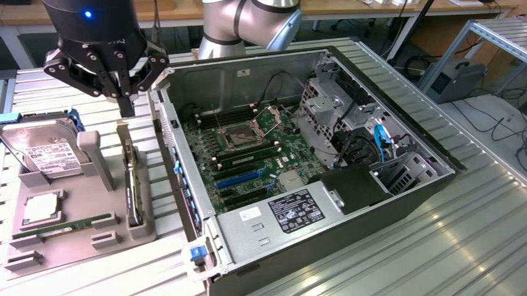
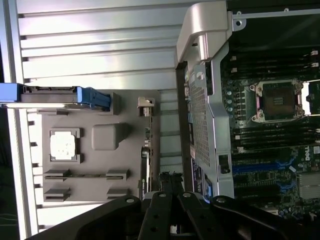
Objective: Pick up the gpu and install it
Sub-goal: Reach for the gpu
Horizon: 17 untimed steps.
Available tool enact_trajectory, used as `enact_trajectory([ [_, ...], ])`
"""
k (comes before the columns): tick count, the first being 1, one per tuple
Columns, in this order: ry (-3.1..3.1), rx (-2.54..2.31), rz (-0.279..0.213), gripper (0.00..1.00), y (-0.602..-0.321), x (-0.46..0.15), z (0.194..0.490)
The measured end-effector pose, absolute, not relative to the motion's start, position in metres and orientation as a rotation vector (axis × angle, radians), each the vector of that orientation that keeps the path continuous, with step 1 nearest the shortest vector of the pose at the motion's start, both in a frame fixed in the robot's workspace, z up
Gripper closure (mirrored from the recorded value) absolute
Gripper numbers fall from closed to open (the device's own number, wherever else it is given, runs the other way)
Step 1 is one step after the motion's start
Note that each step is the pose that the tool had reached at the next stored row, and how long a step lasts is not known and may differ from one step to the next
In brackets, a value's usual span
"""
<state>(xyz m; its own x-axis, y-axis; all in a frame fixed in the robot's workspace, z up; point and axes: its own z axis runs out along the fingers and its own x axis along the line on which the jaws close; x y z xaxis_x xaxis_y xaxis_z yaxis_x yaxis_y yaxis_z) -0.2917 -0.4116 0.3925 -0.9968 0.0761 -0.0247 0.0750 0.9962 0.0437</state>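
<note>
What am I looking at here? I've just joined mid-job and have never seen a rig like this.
One picture comes from a camera standing off the machine. The other comes from a camera on the arm's wrist, looking down past its pincer. The machine is a single robot arm that ends in a black pincer. The pincer is shut, holds nothing, and hovers over a gray tray. In that tray the gpu stands on its edge. A hard drive, a processor chip and a green memory stick are in the tray too. Beside the tray lies an open computer case with its motherboard exposed.
</note>
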Motion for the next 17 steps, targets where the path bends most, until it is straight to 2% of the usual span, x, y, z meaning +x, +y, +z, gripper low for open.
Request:
enact_trajectory([
  [17, 3.112, 0.118, 0.065, 0.89, -0.431, -0.292, 0.392],
])
